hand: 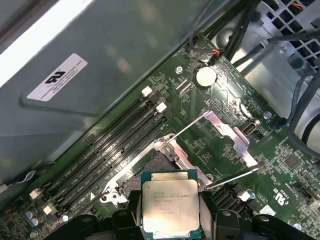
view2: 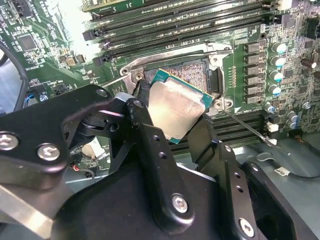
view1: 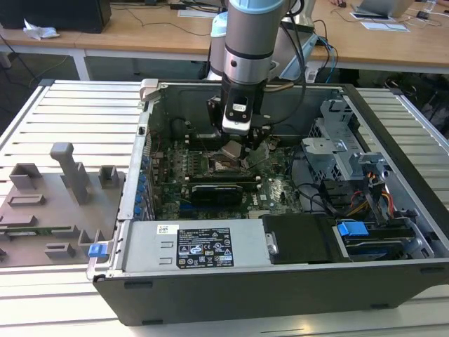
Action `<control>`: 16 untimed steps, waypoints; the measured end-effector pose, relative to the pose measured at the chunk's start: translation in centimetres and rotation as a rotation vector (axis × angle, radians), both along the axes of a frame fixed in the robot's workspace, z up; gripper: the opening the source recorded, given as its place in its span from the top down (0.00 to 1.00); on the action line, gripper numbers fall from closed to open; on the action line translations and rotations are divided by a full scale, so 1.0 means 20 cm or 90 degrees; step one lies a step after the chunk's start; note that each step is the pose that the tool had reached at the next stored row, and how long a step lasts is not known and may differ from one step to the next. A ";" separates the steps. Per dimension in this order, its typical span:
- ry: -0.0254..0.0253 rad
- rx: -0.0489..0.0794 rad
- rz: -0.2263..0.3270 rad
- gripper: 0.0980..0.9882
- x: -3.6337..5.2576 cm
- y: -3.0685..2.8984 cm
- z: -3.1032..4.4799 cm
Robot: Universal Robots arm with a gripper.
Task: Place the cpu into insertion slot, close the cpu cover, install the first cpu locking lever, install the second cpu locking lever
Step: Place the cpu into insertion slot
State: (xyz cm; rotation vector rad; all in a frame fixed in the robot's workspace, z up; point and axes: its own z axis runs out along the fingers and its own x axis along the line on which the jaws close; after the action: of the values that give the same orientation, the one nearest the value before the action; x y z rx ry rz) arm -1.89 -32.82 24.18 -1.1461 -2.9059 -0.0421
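The insertion slot lies open just below the gripper, slightly toward the exterior view's left. Its fingers clamp opposite edges of the cpu, which hangs tilted over the slot, seemingly not yet seated.

We note a robotics lab: slatted aluminium bench, wooden desks behind, opened computer case.

Silver-grey cpu, perhaps teal-edged
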 end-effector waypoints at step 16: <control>0.0000 0.000 -0.092 0.50 0.000 0.000 -0.005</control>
State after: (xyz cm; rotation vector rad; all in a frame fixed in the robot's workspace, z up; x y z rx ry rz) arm -1.89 -32.82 24.07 -1.3536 -2.8174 -0.0437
